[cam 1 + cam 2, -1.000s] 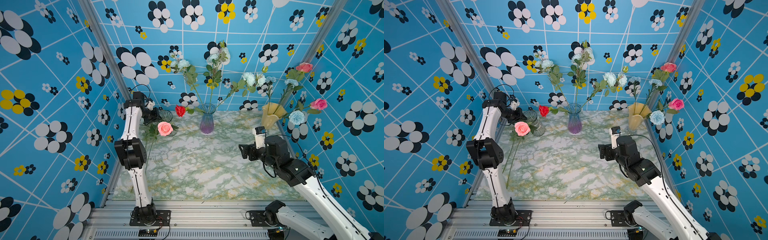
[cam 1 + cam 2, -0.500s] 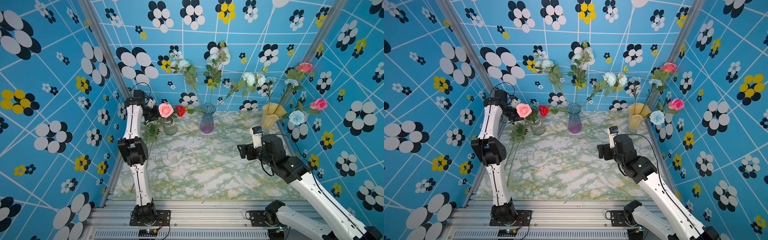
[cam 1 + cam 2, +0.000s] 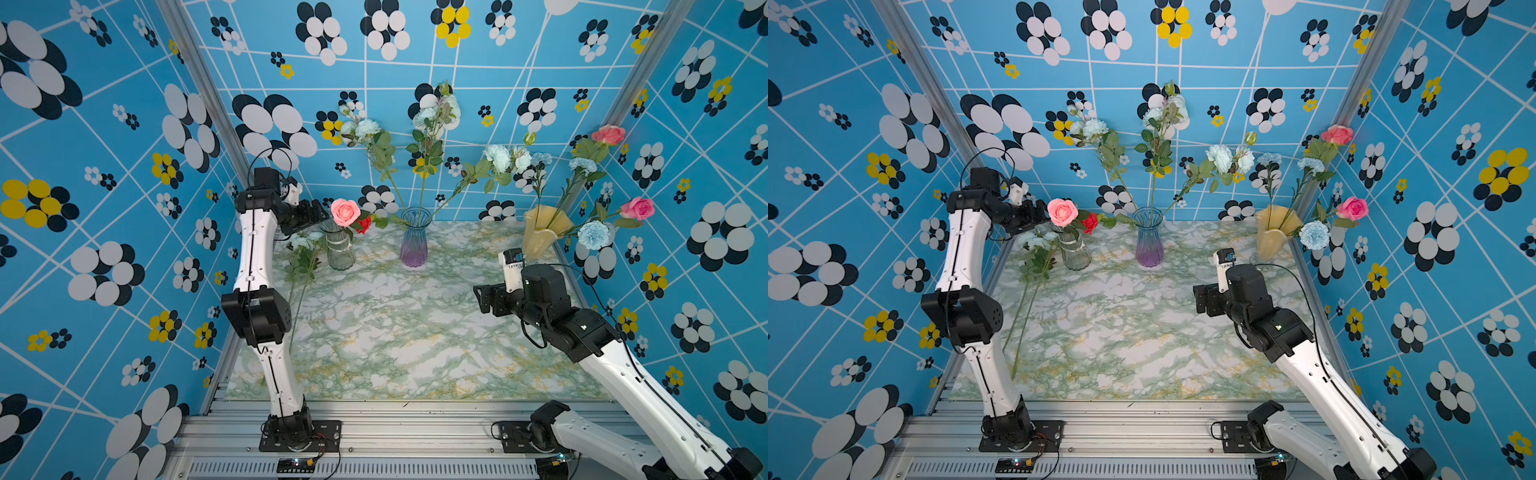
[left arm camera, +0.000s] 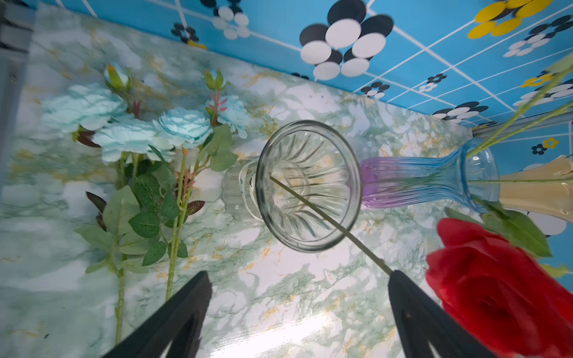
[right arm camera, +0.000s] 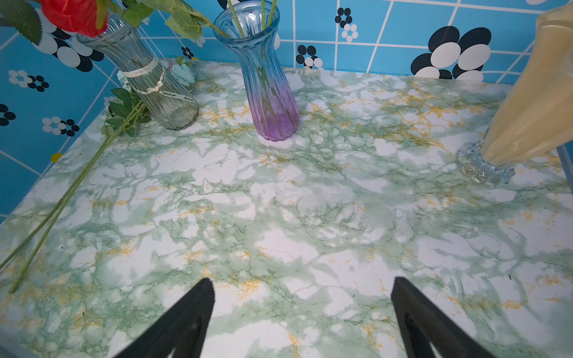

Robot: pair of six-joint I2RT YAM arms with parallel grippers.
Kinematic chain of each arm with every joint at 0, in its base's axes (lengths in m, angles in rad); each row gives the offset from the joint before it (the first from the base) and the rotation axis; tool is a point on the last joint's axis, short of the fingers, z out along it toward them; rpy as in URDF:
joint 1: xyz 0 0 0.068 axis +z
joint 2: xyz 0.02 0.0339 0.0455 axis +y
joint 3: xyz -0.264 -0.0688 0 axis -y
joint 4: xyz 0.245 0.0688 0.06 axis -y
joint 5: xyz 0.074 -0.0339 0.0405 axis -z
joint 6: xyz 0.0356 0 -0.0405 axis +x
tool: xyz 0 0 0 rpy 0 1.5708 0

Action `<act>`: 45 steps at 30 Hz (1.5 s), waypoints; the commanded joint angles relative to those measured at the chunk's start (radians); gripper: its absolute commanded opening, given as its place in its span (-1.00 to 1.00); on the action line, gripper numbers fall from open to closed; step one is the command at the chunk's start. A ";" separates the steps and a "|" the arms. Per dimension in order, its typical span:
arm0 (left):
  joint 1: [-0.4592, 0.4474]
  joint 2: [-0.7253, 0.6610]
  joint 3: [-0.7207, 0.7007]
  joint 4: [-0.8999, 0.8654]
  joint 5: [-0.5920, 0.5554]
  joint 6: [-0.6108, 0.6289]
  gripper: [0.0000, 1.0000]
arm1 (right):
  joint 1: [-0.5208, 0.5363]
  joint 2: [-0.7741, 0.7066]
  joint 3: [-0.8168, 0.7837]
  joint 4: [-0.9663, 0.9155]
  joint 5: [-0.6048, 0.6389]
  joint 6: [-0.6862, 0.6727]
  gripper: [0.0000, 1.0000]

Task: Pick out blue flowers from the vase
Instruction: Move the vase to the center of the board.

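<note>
The pink rose (image 3: pixel 345 212), which hung low beside the clear vase (image 3: pixel 340 249) near the far left corner of the table (image 3: pixel 415 332) 1 second ago, now stands with its stem (image 4: pixel 325 214) inside that vase and its bloom above the rim. The left claw (image 4: pixel 297 279), closed on the stem then, has spread wide. The stem now meets only 1 fingertip (image 4: pixel 403 288). The left arm has risen.
</note>
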 commanded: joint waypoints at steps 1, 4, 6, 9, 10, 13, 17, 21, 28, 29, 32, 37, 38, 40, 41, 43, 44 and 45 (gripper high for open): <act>-0.014 -0.223 -0.172 0.141 -0.065 -0.027 0.84 | -0.003 0.017 0.052 -0.009 -0.005 -0.012 0.86; -0.075 -0.440 -0.409 0.253 -0.116 -0.054 0.84 | -0.003 0.066 0.100 -0.009 -0.020 -0.044 0.88; -0.153 -0.588 -0.580 0.324 -0.206 -0.059 0.86 | -0.003 0.134 0.174 -0.046 -0.035 -0.068 0.87; -0.261 -0.774 -0.801 0.390 -0.337 -0.059 0.86 | -0.004 0.248 0.294 -0.102 -0.075 -0.099 0.79; -0.285 -0.834 -0.867 0.413 -0.374 -0.067 0.86 | -0.004 0.277 0.323 -0.113 -0.088 -0.107 0.77; -0.363 -1.026 -1.105 0.533 -0.426 -0.112 0.85 | -0.003 0.370 0.430 -0.145 -0.123 -0.140 0.75; -0.473 -1.215 -1.380 0.686 -0.466 -0.206 0.84 | -0.003 0.532 0.624 -0.242 -0.175 -0.214 0.68; -0.611 -1.275 -1.530 0.755 -0.574 -0.233 0.84 | -0.003 0.674 0.785 -0.313 -0.176 -0.257 0.59; -0.753 -1.281 -1.699 0.908 -0.721 -0.182 0.84 | 0.000 0.852 0.998 -0.357 -0.186 -0.338 0.59; -0.766 -1.281 -1.722 0.931 -0.743 -0.176 0.84 | 0.001 0.880 1.038 -0.375 -0.186 -0.353 0.59; -0.804 -1.285 -1.787 1.013 -0.782 -0.155 0.84 | 0.001 0.953 1.116 -0.392 -0.175 -0.394 0.59; -0.854 -1.256 -1.883 1.136 -0.826 -0.145 0.84 | 0.001 1.053 1.209 -0.357 -0.162 -0.434 0.59; -0.864 -1.238 -1.903 1.167 -0.829 -0.150 0.84 | 0.001 1.074 1.230 -0.353 -0.165 -0.441 0.59; -0.901 -1.215 -1.902 1.184 -0.858 -0.135 0.83 | 0.002 1.127 1.292 -0.354 -0.178 -0.452 0.58; -0.912 -1.206 -1.898 1.185 -0.874 -0.130 0.83 | 0.002 1.149 1.320 -0.354 -0.188 -0.457 0.56; -0.926 -1.179 -1.894 1.197 -0.888 -0.123 0.83 | 0.002 1.194 1.377 -0.349 -0.205 -0.461 0.52; -0.933 -1.170 -1.890 1.200 -0.891 -0.119 0.82 | 0.002 1.217 1.399 -0.344 -0.212 -0.462 0.50; -0.936 -1.160 -1.886 1.201 -0.895 -0.116 0.82 | 0.002 1.242 1.421 -0.337 -0.221 -0.463 0.48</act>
